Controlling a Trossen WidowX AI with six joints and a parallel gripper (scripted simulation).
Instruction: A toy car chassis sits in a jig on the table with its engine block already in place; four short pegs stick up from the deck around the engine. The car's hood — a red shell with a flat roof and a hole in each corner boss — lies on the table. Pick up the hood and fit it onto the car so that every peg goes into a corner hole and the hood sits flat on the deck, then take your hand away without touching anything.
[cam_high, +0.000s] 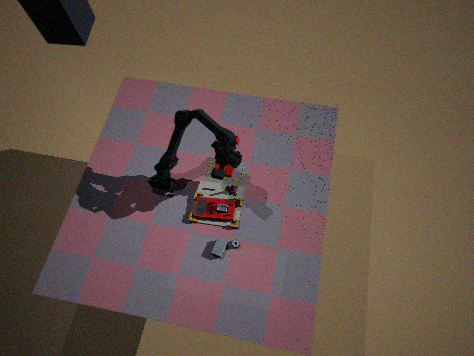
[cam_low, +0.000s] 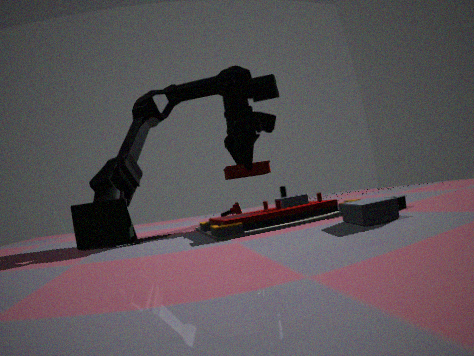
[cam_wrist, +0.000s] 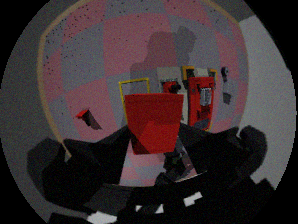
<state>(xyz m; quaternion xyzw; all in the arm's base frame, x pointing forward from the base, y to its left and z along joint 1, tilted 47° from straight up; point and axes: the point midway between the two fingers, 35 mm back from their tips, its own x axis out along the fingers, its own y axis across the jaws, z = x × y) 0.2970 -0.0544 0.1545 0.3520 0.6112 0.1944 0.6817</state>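
On my exterior view, the red hood (cam_high: 228, 171) (cam_low: 247, 170) (cam_wrist: 154, 122) hangs level-ish at centre; the red chassis (cam_high: 214, 208) (cam_low: 275, 212) (cam_wrist: 201, 102) sits below, pegs upright.

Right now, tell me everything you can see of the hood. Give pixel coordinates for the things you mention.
The hood (cam_high: 228, 170) (cam_low: 256, 170) (cam_wrist: 156, 112) is a plain red shell with a flat face and straight edges, looking like plastic. It is up in the air, roughly level, shut in the gripper (cam_high: 218, 172) (cam_low: 248, 165) (cam_wrist: 155, 131), and nothing else appears to touch it. It is off the car (cam_high: 214, 209) (cam_low: 280, 212) (cam_wrist: 197, 102), to one side of it. Its corner holes cannot be made out.
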